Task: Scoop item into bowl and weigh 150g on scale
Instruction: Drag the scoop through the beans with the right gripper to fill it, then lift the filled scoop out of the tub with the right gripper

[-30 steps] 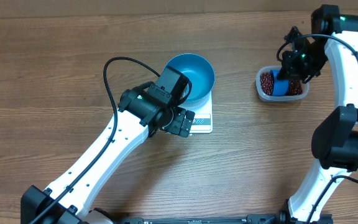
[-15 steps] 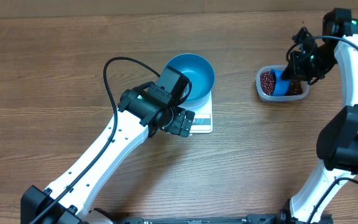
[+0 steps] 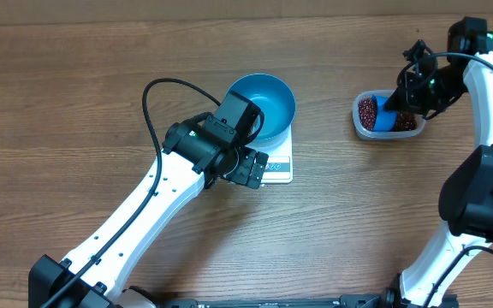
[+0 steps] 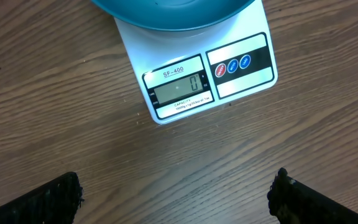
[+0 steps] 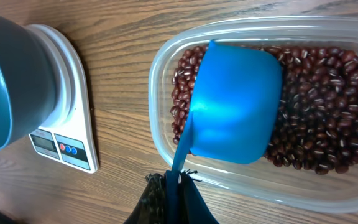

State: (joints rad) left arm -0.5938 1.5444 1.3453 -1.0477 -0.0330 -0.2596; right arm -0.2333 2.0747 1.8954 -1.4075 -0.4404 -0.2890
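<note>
1. The overhead view looks straight down from high above the table (image 3: pixel 75 85). It takes in both arms, the bowl (image 3: pixel 272 98) on the scale (image 3: pixel 282 162) at centre, and the tub (image 3: pixel 359 127) at upper right.
2. The left wrist view faces down, close over the scale's display edge. The left gripper (image 4: pixel 176 202) shows only as fingertips in the lower corners.
3. The right wrist view looks along the right gripper (image 5: pixel 173 199), close over the tub and the scoop (image 5: pixel 235 109).
4. All three views share the bowl and scale. The overhead and right wrist views also share the tub.

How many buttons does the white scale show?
3, in a row beside the display of the flat white square scale: red button nearest it, middle blue button, far blue button.
</note>
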